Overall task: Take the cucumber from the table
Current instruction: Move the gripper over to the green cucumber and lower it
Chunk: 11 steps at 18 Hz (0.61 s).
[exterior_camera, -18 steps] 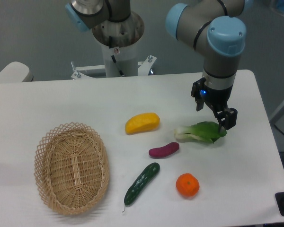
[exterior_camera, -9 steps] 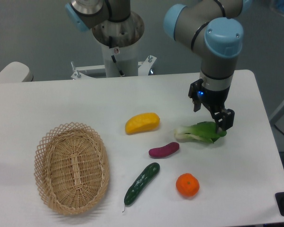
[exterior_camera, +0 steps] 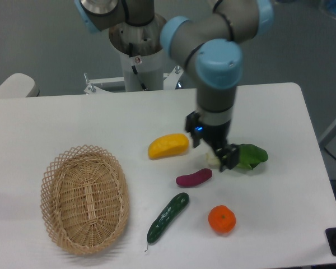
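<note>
The dark green cucumber (exterior_camera: 168, 217) lies on the white table (exterior_camera: 73, 123) at the front centre, tilted, with its thin stem tail pointing to the front left. My gripper (exterior_camera: 213, 147) hangs open and empty above the table, up and to the right of the cucumber and well apart from it. Its fingers stand over the white base of the bok choy (exterior_camera: 247, 156), just above the small purple sweet potato (exterior_camera: 194, 177).
A wicker basket (exterior_camera: 85, 197) sits at the front left. A yellow mango-like fruit (exterior_camera: 168, 145) lies left of the gripper. An orange (exterior_camera: 222, 219) sits right of the cucumber. The robot's base (exterior_camera: 139, 50) stands at the back.
The arm has swung left and slightly down, from over the right end of the bok choy to over its left end. The gripper stays open. No object has moved.
</note>
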Available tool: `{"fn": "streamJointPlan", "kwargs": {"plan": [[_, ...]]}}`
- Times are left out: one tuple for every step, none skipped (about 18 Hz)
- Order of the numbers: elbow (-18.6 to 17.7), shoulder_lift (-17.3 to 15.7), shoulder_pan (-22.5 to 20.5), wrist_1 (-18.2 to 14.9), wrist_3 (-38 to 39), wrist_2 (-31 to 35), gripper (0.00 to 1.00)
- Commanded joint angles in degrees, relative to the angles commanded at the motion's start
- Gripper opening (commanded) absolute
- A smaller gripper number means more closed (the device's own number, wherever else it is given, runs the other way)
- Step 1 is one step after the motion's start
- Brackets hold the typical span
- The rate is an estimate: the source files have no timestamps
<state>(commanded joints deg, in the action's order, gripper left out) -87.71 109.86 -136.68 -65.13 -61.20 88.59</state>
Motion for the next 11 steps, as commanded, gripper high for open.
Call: {"fn": "streamJointPlan", "kwargs": {"plan": [[-0.26,0.36,0.88,0.26,2.20,0.00,1.00],[-0.61,0.88,1.67,0.44,3.10,0.00,1.00],[-0.70,1.50,2.20,0.35,3.37,-0.09,1.00],[-0.62,2.11,2.29,0.26,3.54,0.00,1.00],[-0.36,2.99,2.38,0.09,3.72,0.00,1.00],[-0.35,3.87,2.47,0.26,3.81,0.00,1.00],[-0.35,4.74,2.56,0.70,4.07,0.00,1.00],[0.08,5.45,2.65,0.79,4.59,-0.09,1.00],[0.35,5.98,2.56,0.88,5.03,-0.26,1.00],[0.70,6.68,2.38,0.88,5.04,-0.52,1.00],[1.14,7.56,2.21,1.14,5.04,-0.53,1.00]]}}
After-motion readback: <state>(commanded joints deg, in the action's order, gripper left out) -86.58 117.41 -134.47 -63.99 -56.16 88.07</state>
